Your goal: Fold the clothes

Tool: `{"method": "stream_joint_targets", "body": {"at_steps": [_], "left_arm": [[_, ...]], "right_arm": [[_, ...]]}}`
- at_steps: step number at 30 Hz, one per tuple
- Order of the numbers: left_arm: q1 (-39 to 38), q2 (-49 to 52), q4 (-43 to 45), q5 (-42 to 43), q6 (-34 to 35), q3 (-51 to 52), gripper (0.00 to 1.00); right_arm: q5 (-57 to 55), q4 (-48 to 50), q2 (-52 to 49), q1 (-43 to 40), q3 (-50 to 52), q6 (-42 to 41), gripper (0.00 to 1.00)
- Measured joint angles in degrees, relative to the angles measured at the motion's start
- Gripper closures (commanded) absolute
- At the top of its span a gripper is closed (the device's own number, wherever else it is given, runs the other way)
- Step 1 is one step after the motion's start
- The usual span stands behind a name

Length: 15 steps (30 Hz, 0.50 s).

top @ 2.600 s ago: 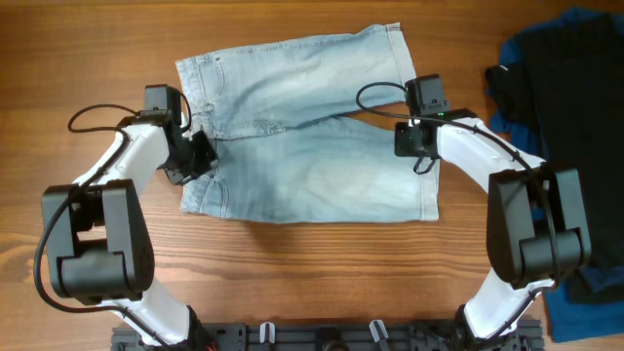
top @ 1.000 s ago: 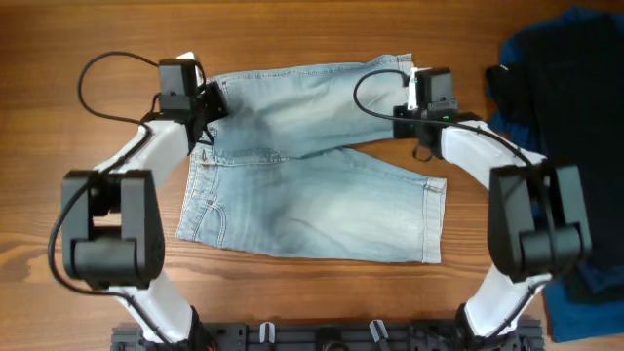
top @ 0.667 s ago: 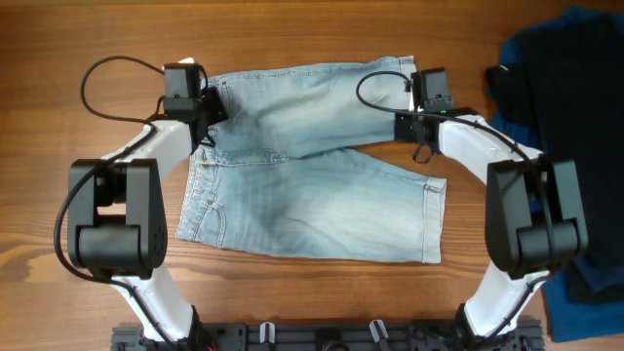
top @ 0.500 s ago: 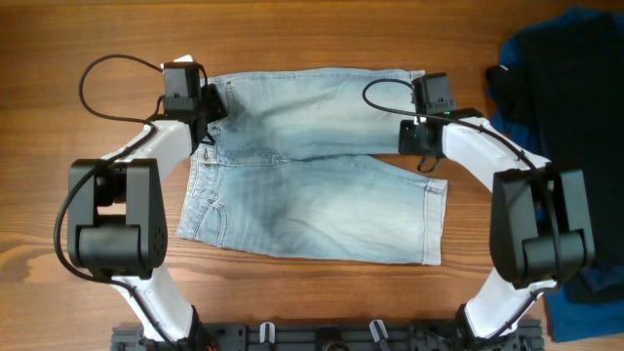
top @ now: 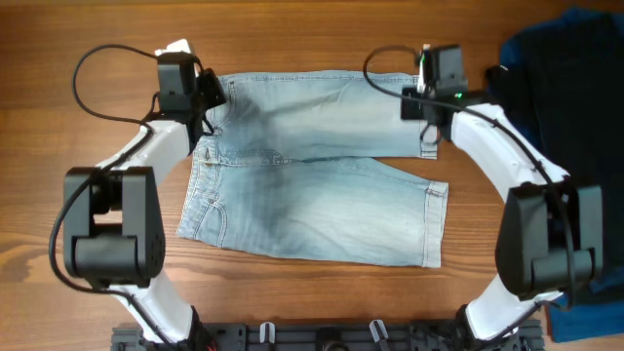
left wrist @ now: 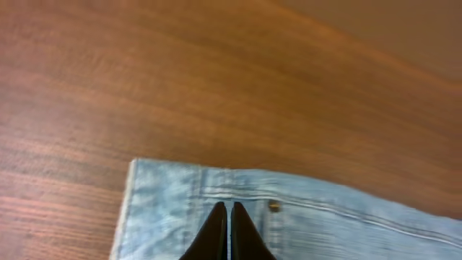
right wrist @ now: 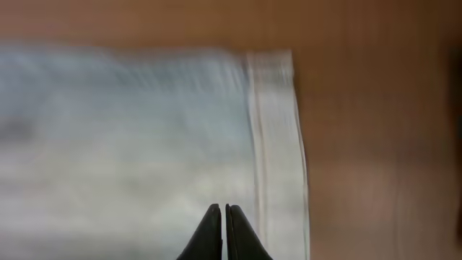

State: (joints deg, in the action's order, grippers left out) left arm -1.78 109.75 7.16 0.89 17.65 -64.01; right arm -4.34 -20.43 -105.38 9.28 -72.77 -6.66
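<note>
The light blue denim shorts lie flat on the wooden table, waistband to the left and leg ends to the right. My left gripper is shut and empty above the upper left waist corner. In the left wrist view its jaws are closed above the denim just inside the waistband edge, near a rivet. My right gripper is shut and empty above the upper leg near its hem. The right wrist view is blurred and shows the closed jaws above denim beside the hem.
A dark blue garment and a black garment are piled at the table's right edge, close to my right arm. Bare wood lies above and below the shorts.
Both grippers moved toward the far edge, without pulling the shorts with them. In the last half second the right gripper moved up and right.
</note>
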Motion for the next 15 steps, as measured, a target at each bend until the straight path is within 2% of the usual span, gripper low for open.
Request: {"method": "stream_joint_targets", "body": {"at_steps": [7, 11, 15], "left_arm": [[0.0, 0.0, 1.3, 3.4, 0.0, 0.0, 0.96], [0.0, 2.4, 3.5, 3.6, 0.0, 0.0, 0.96], [0.0, 5.1, 4.5, 3.6, 0.0, 0.0, 0.96]], "right_arm": [[5.5, 8.0, -0.6, -3.6, -1.1, 3.3, 0.96], [13.1, 14.3, -6.9, -4.8, -1.2, 9.0, 0.96], [16.1, 17.3, -13.0, -4.6, -1.2, 10.9, 0.96]]}}
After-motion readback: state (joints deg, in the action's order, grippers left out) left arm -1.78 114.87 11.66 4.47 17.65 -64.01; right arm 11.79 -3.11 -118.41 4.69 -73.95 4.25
